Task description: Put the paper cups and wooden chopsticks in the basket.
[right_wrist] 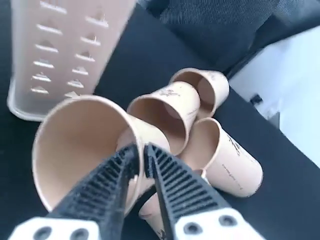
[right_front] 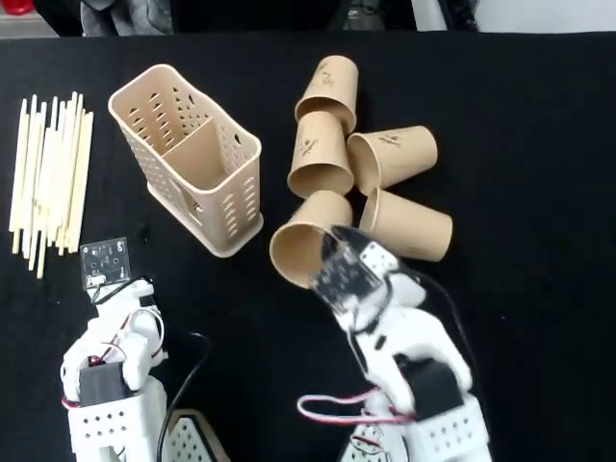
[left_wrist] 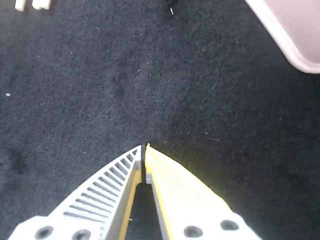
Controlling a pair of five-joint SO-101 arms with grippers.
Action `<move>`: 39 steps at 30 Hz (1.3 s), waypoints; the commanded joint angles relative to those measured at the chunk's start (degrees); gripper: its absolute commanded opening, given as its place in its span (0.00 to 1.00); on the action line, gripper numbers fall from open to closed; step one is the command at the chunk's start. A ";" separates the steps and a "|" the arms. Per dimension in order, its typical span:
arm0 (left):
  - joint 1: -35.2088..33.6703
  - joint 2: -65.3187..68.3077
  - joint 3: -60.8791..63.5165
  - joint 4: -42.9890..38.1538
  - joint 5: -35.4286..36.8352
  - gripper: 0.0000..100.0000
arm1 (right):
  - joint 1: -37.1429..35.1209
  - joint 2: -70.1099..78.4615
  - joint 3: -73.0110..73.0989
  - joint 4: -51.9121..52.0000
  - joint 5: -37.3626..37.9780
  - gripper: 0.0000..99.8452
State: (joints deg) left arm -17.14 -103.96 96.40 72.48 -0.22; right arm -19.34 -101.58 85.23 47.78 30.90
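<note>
High view: five paper cups (right_front: 390,156) lie on their sides in a loose cluster, slightly towards the right edge of the table (right_front: 539,115) and towards its far edge. Most of them touch a neighbour. The nearest cup (right_front: 306,243) lies with its mouth turned towards the near-left corner. The right gripper (right_front: 332,262) has it by the rim. In the right wrist view the two black fingers (right_wrist: 165,175) are clamped on the nearest cup's (right_wrist: 75,145) wall, one inside the mouth and one outside. The other cups are bunched just behind it.

The wooden chopsticks (right_front: 48,178) lie in a rough bundle near the table's left edge, pointing from near to far, well apart from the cups. Between the chopsticks and the cups is the basket (right_front: 192,159), beige and perforated, with a divider inside. It seems to stand upright with its opening up, close beside the nearest cup but not touching it.

The left gripper (right_front: 106,265) is over bare black cloth towards the near-left corner, near the chopsticks' near ends. In the left wrist view its fingers are pressed together at the tips (left_wrist: 144,150) with nothing between them. Farther off there are a corner of the basket (left_wrist: 295,30) and two chopstick ends (left_wrist: 32,4).
</note>
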 commanded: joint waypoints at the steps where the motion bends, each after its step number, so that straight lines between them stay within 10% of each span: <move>1: 0.57 -0.09 0.92 0.26 0.44 0.03 | 0.09 -6.02 -7.16 7.65 -0.09 0.01; 18: 0.57 -0.09 0.92 0.26 0.44 0.03 | 0.00 12.26 -38.99 18.64 -15.91 0.01; 39: 0.57 -0.09 0.92 0.26 0.44 0.03 | -14.07 74.95 -111.08 40.35 -26.81 0.01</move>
State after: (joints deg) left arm -17.14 -103.96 96.40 72.48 -0.22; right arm -32.26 -32.75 -13.32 86.02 4.88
